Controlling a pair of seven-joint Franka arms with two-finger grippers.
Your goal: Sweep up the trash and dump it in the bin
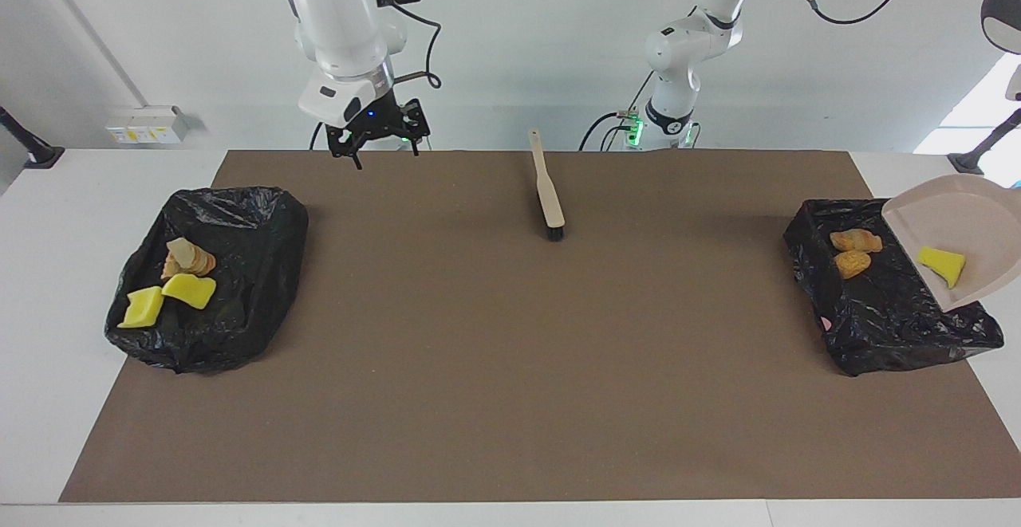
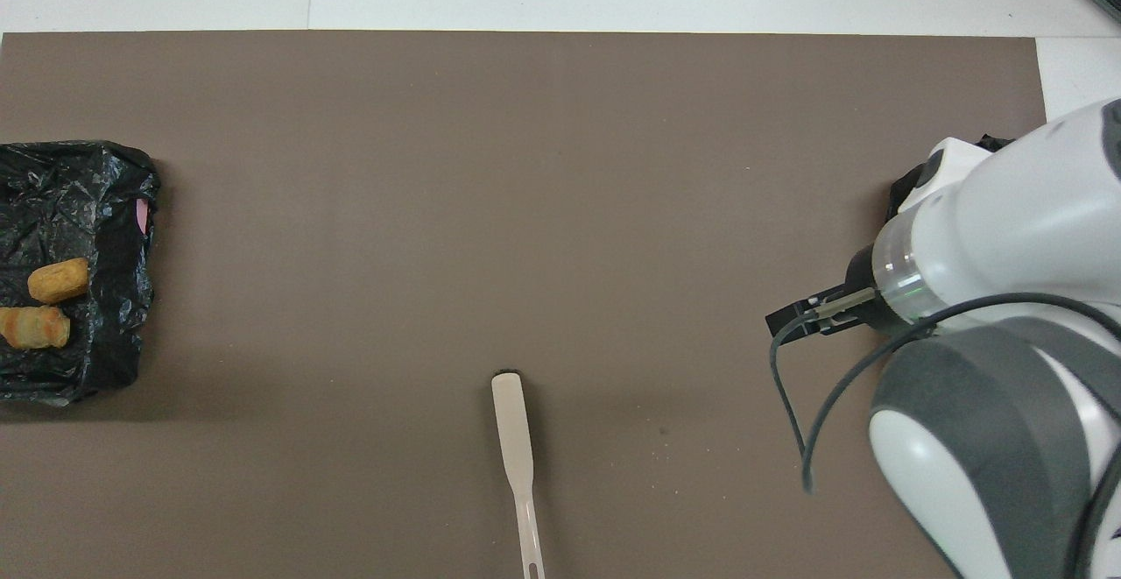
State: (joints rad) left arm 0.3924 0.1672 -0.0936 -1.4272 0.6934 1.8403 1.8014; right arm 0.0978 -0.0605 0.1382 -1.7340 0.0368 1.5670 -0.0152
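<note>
Crinkling glossy black bin liner, spongy trash.

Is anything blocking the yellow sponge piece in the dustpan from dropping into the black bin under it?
Nothing visible does. The yellow sponge piece lies on the tilted dustpan, whose lip hangs over the open black bin; two bread chunks already lie inside.

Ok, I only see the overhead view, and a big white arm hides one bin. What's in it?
Observer: Two yellow sponge pieces and a bread-like chunk lie in the hidden bin.
Operator: Is any trash left to dump?
Observer: Yes, one yellow sponge sits in the tilted dustpan over the other bin.
Operator: Is the right gripper holding anything?
Observer: No, the right gripper is open and holds nothing.
</note>
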